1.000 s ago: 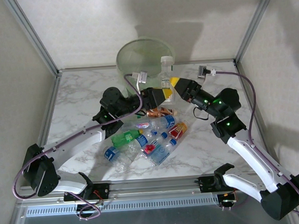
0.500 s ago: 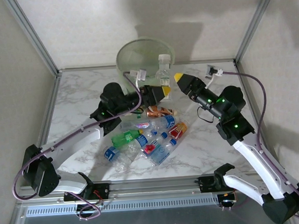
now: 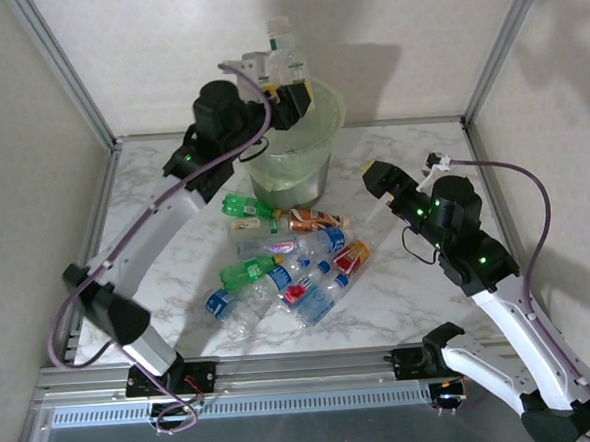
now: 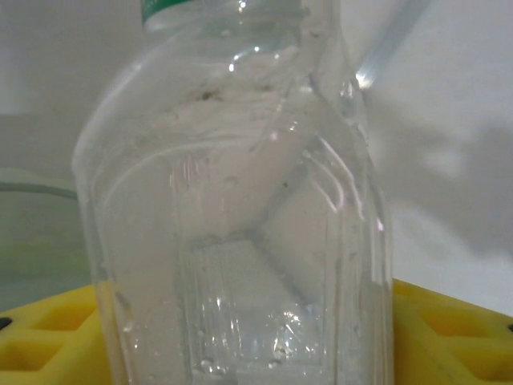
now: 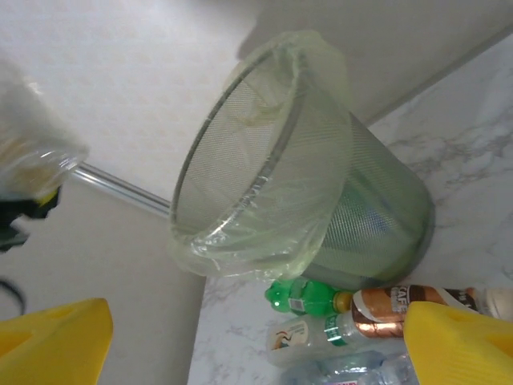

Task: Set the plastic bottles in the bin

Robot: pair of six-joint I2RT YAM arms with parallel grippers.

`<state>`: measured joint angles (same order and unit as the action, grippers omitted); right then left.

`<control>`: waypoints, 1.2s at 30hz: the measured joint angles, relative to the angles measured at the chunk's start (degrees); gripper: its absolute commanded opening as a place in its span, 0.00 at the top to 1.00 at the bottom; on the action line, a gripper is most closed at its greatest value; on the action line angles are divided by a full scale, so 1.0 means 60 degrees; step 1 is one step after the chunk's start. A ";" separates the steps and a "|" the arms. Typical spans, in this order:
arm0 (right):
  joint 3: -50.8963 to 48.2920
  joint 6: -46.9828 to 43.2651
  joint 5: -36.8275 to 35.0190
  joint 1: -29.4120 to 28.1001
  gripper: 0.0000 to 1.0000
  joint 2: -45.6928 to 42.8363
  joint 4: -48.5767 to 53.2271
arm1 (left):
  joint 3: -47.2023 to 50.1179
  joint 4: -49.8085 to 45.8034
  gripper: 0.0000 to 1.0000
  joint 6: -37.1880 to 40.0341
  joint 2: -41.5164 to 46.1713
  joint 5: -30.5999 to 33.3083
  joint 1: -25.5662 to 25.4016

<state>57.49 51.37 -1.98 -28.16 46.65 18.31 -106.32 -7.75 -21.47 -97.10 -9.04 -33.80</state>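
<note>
My left tool [image 3: 285, 84] is pinching a clear bottle [image 3: 280, 40] upright above the bin [image 3: 307, 165], centred left to right, so I needn't shift it sideways before letting go, while my right tool [image 3: 374, 174] hangs spread and empty near the bottle pile [image 3: 288, 266] on the bench [image 3: 163, 189].

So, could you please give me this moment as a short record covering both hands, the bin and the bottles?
left hand: high over the bin, shut on a clear bottle held upright
right hand: open, empty, over the table, right of the bin
bin: upright at the table's far edge
loose bottles: heaped on the table in front of the bin
task status: clear bottle not yet dropped; loose bottles left to move
</note>
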 measured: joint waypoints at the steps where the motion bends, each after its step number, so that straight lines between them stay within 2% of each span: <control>1: 0.0000 0.0000 -0.0066 0.0000 0.06 -0.0036 0.0087 | -0.0375 -0.0280 0.41 0.0073 -0.0401 0.0251 0.0040; 5: 0.0004 0.0000 -0.0353 0.0000 0.06 -0.0091 0.0561 | -0.1355 -0.1421 0.41 0.0200 -0.1993 0.1133 0.0178; 9: -0.0007 0.0004 -0.0554 0.0000 0.06 -0.0091 0.0936 | -0.1461 -0.2302 0.40 0.0186 -0.2758 0.1676 0.0350; 12: -0.0091 0.0004 -0.0692 0.0000 0.06 -0.0087 0.1100 | -0.1468 -0.2681 0.32 0.0200 -0.2881 0.1949 0.0433; 22: -0.0124 0.0007 -0.0787 0.0000 0.06 0.0157 0.1534 | -0.1949 -0.2943 0.11 0.0291 -0.2881 0.2397 0.0528; 29: -0.0124 0.0000 -0.0787 0.0000 0.06 0.0331 0.1574 | -0.1949 -0.3002 0.08 0.0259 -0.2747 0.2605 0.0528; 33: -0.0080 0.0004 -0.0900 0.0000 0.06 0.0619 0.1778 | -0.1322 -0.2896 0.08 0.0087 -0.1847 0.2743 0.0528; 36: -0.0018 0.0047 -0.1064 0.0000 0.06 0.1111 0.2138 | -0.0113 -0.2557 0.07 -0.0029 -0.0459 0.2765 0.0528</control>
<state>57.39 51.66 -8.36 -28.16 53.32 31.14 -107.00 -23.09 -21.65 -99.85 7.55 -30.63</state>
